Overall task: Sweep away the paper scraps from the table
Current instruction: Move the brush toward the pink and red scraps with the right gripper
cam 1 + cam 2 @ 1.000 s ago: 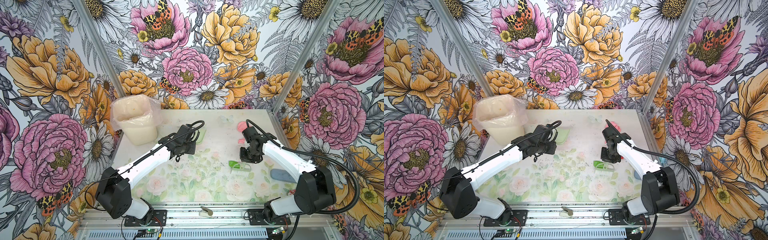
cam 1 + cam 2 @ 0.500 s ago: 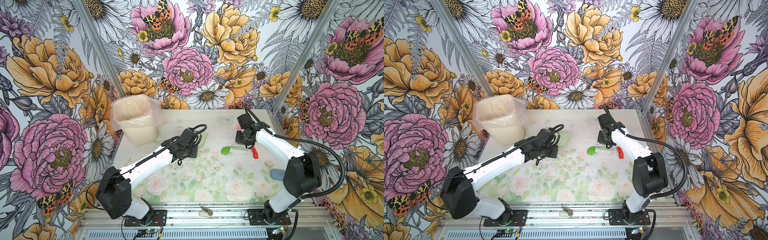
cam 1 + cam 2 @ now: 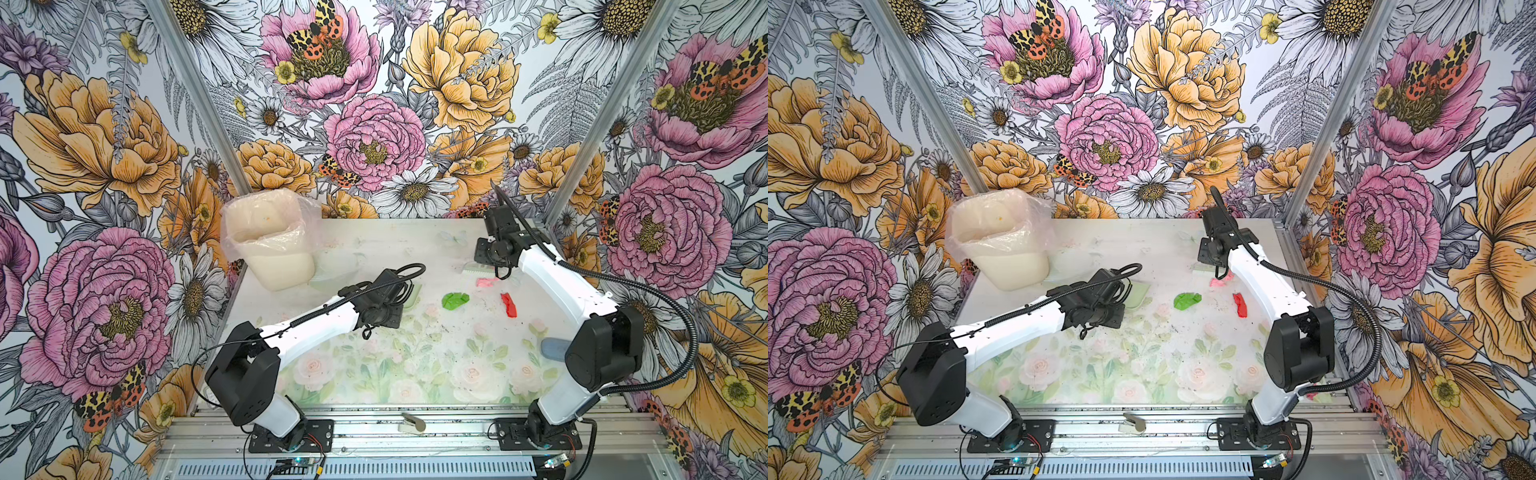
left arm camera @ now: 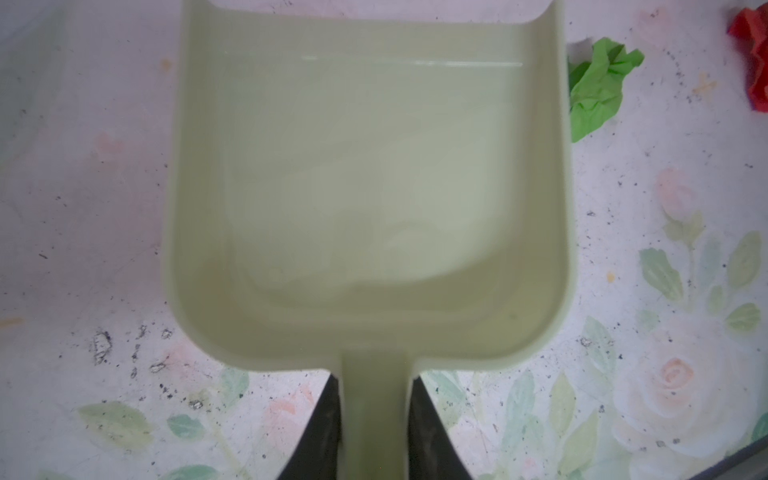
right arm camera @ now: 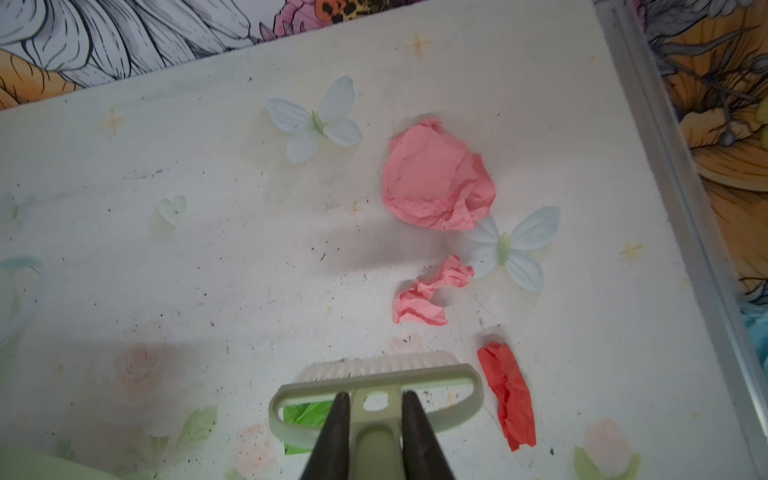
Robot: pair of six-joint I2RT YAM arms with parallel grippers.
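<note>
The right gripper (image 5: 374, 405) is clamping down on the stem of the pale green brush (image 5: 436, 374), jaws pinching it from both sides, white bristles pointing away from the wrist. The paper scraps (image 5: 419, 299) are lying right around it on the tabletop (image 5: 208, 270). A small pink scrap is sitting just ahead of the bristles and a large pink scrap (image 5: 436, 178) farther out the same way. A red scrap (image 5: 509, 395) is lying just off one end of the brush head, and a green scrap (image 5: 301, 415) is showing behind the head, on the gripper's side.

Over to the left gripper (image 4: 374, 399): it is squeezing the handle of the dustpan (image 4: 365, 187), pan empty, mouth facing away from it. That green scrap (image 4: 594, 91) is resting just beside the pan's side wall, between the two grippers.

These wads are looking feather-light, soft and springy. I am judging they will skid and tumble ahead of the bristles and could hop over a fast stroke. There is no call to pinch them: get the bristles on each wad's far side and draw it gently toward the pan.

No brand, label or writing is readable anywhere.
</note>
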